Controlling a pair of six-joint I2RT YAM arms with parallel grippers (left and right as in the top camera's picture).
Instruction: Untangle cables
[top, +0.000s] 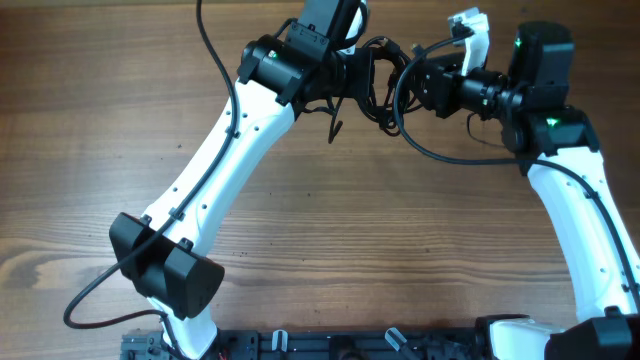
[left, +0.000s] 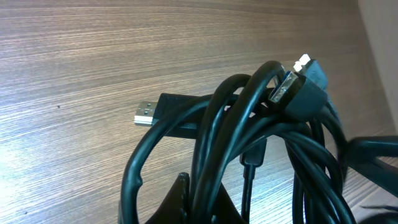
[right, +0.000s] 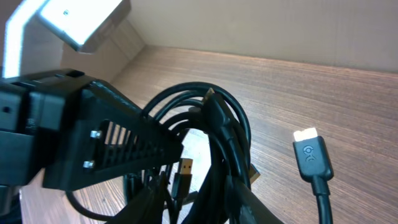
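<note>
Wooden table (top: 100, 150), seen from overhead, with both arms reaching to its far edge. The left arm (top: 220, 170) runs diagonally from its base at the near edge up to the far centre, its wrist turned to the right. The right arm (top: 580, 220) rises along the right side, bends at the elbow, and points its wrist to the left, so that the two tool ends face each other.

The left gripper (top: 355, 75) is clenched on the cables (top: 380, 85). The right gripper (top: 415, 88) meets the same bundle from the opposite side; its jaws are partly open. The cables hang as a knot of overlapping black loops between the two grippers, above the table. A white-tipped plug (right: 309, 154) dangles free beside the bundle. A silver-tipped plug (left: 144, 112) projects behind the loops.
</note>
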